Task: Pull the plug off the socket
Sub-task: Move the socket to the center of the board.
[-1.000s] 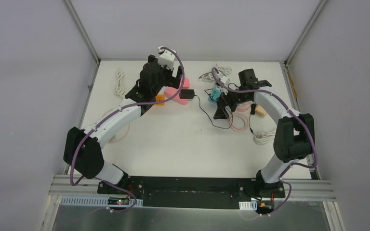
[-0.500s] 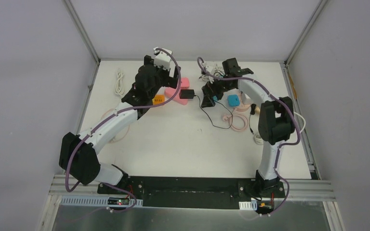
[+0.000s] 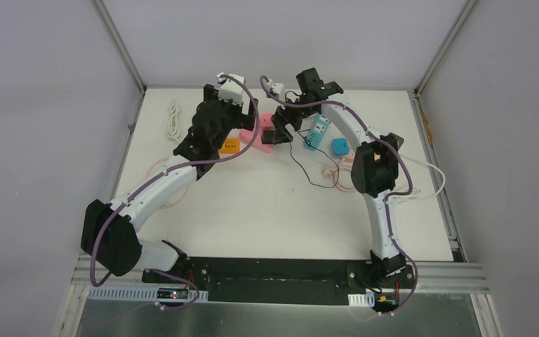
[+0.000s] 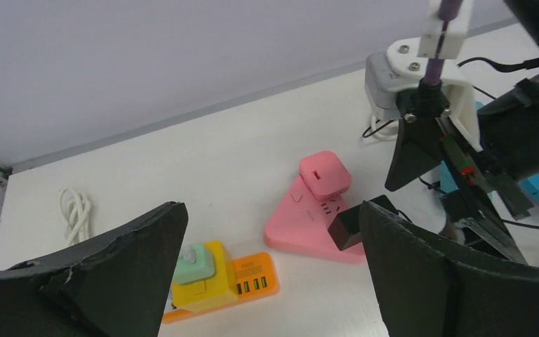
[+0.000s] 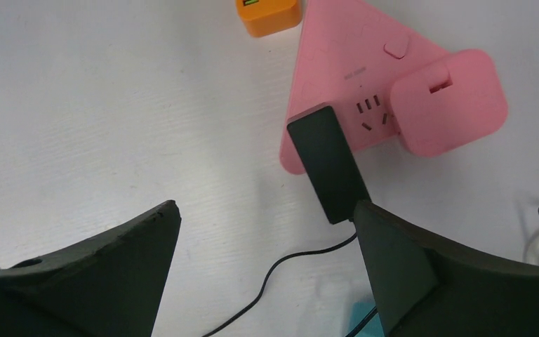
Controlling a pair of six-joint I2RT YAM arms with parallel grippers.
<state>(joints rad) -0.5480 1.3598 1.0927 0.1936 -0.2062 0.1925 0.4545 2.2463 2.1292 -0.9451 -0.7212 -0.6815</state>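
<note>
So the step in hand looks like lining up the grab. The right end effector [image 5: 264, 210] hangs over the black rectangular plug [image 5: 330, 161], which is seated in the near corner of the pink triangular plastic socket strip [image 5: 337, 63], out toward the back of the white surface [image 5: 112, 105].

In the right wrist view the plug sits closer to one finger than the other. I'd shift sideways until it's centred in the gap and then drop straight down. The fingers look set to close across the plug's narrow sides, which is what you want. Grip the body, not the thin black cable [image 5: 288, 263] trailing off it. Pull straight out along the pins, because any twist will probably just drag the light strip along. The pink square adapter [image 5: 449, 98] sits right next door on the same strip, so keep clear of it.

The left end effector [image 4: 272, 210] is up high and off to the side of the strip, pointing almost sideways.

The right end effector is spread wide, with nothing held and no contact that I can see. The left one is the same, wide and empty.
</note>
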